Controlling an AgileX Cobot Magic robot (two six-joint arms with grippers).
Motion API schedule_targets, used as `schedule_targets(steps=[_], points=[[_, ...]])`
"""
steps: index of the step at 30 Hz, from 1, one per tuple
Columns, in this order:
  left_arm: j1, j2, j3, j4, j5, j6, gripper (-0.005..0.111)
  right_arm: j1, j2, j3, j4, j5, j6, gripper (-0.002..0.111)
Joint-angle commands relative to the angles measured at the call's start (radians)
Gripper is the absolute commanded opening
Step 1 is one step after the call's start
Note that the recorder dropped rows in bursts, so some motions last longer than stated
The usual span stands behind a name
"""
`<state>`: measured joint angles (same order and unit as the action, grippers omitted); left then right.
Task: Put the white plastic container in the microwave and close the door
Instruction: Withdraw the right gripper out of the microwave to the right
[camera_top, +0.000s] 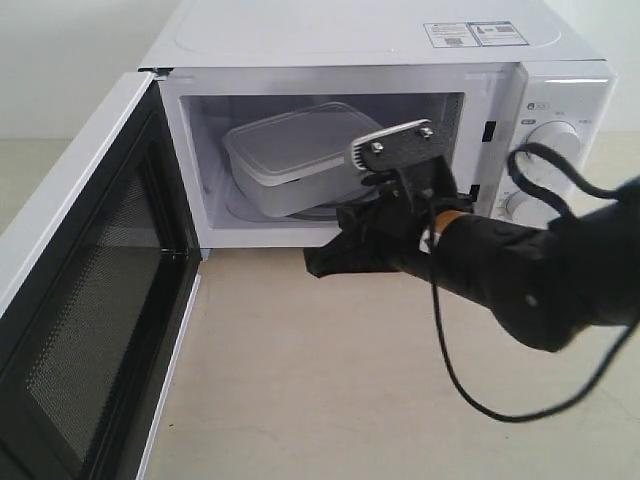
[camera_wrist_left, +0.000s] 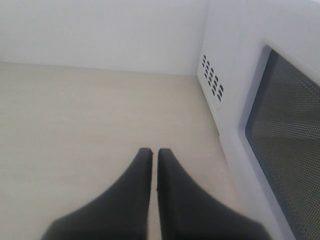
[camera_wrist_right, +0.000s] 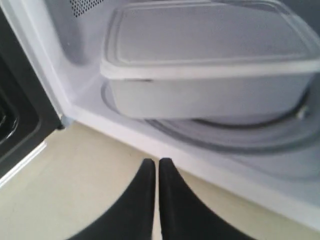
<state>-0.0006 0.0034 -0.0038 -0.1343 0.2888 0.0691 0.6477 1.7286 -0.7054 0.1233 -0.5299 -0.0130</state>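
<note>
The white plastic container (camera_top: 300, 150) sits with its lid on inside the open microwave (camera_top: 370, 40), resting on the glass turntable (camera_wrist_right: 260, 137). The right wrist view shows the same container (camera_wrist_right: 210, 55) close ahead. The door (camera_top: 80, 300) hangs wide open on the left, its black mesh inner face towards me. My right gripper (camera_top: 318, 262) is shut and empty, just outside the cavity's front sill and apart from the container; its fingertips (camera_wrist_right: 149, 165) hover over the tabletop. My left gripper (camera_wrist_left: 154, 150) is shut on nothing, low over the table beside the door's outer window (camera_wrist_left: 290, 165).
Two round dials (camera_top: 550, 140) are on the microwave's right panel. A black cable (camera_top: 450, 340) loops under the right arm. Vent holes (camera_wrist_left: 212, 82) mark the microwave's side. Beige tabletop (camera_top: 330, 400) spreads in front; a white wall (camera_wrist_left: 100, 30) stands behind.
</note>
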Motion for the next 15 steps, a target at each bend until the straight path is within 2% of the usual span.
schedule_targets(steps=[1,4,8,12,15], points=[[-0.01,-0.003,0.004,-0.008,-0.004,-0.008,0.004,0.002,-0.137,0.159,-0.005,-0.042,0.013,0.0],[-0.01,-0.003,0.004,-0.008,-0.004,-0.008,0.004,0.002,-0.255,0.286,-0.01,-0.097,0.032,0.0],[-0.01,-0.003,0.004,-0.008,-0.004,-0.008,0.004,0.002,-0.41,0.397,-0.112,-0.071,0.13,0.0],[-0.01,-0.003,0.004,-0.008,-0.004,-0.008,0.004,0.002,-0.503,0.441,-0.418,-0.03,0.333,0.0],[-0.01,-0.003,0.004,0.002,-0.022,-0.008,0.004,0.002,-0.51,0.441,-0.536,-0.025,0.449,0.0]])
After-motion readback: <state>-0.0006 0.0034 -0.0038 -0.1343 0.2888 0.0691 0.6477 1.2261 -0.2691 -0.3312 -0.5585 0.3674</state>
